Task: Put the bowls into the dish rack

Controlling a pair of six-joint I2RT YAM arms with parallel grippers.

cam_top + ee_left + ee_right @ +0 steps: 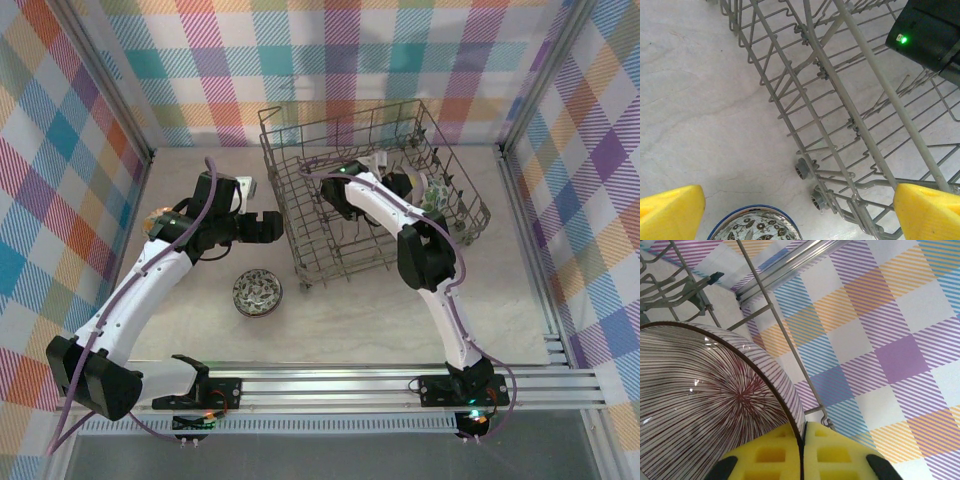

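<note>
One leafy bowl (437, 195) stands in the dish rack (300, 250). The right jaws grip a striped bowl (715, 405) by its rim inside the rack, not yet released. A floral bowl (257, 293) waits on the counter (350, 310) near the wide-open left jaws.

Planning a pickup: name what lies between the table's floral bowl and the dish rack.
Only bare tabletop between floral bowl and dish rack, per left wrist view.
</note>
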